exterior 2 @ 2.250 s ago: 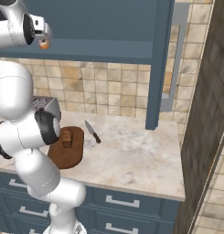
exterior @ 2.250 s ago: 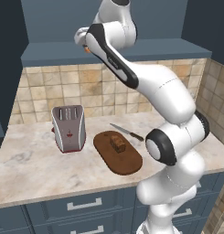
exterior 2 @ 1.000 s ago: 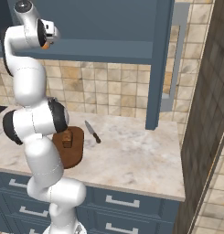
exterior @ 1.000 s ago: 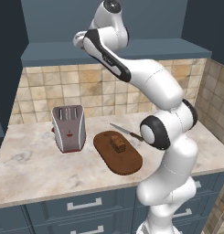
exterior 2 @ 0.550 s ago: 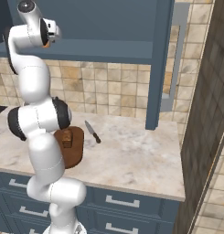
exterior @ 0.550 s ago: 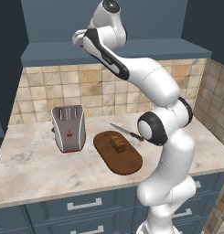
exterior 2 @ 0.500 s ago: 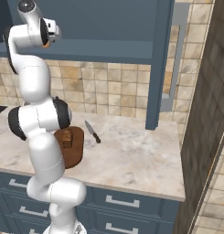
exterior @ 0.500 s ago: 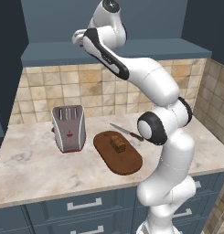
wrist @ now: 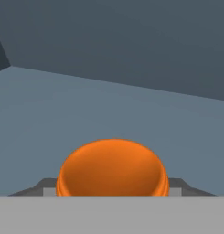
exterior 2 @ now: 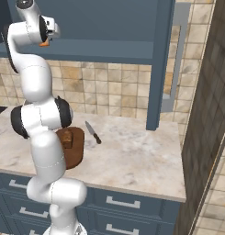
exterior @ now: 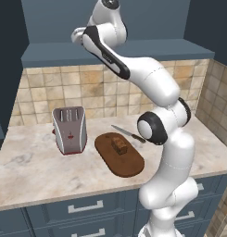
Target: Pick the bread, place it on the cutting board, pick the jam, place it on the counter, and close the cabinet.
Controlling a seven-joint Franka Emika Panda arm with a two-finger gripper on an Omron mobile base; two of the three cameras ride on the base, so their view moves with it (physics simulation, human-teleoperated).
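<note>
Bread [exterior: 118, 145] lies on the cutting board [exterior: 131, 164] on the counter [exterior: 36, 171]. High up inside the cabinet [exterior 2: 160, 59], the gripper [exterior 2: 43, 42] sits around the orange jam [wrist: 113, 167], fingertips [wrist: 177, 184] flanking its lid; firm contact cannot be confirmed.

A silver toaster [exterior: 69, 129] stands left of a knife [exterior: 129, 134].

jam [wrist: 113, 167]: showing glossy orange
bread [exterior: 118, 145]: showing dark brown
board [exterior: 131, 164]: showing dark brown wood
counter [exterior: 36, 169]: showing beige marbling
cabinet [exterior 2: 160, 55]: showing dark blue-grey
toaster [exterior: 69, 129]: showing silver, red base
</note>
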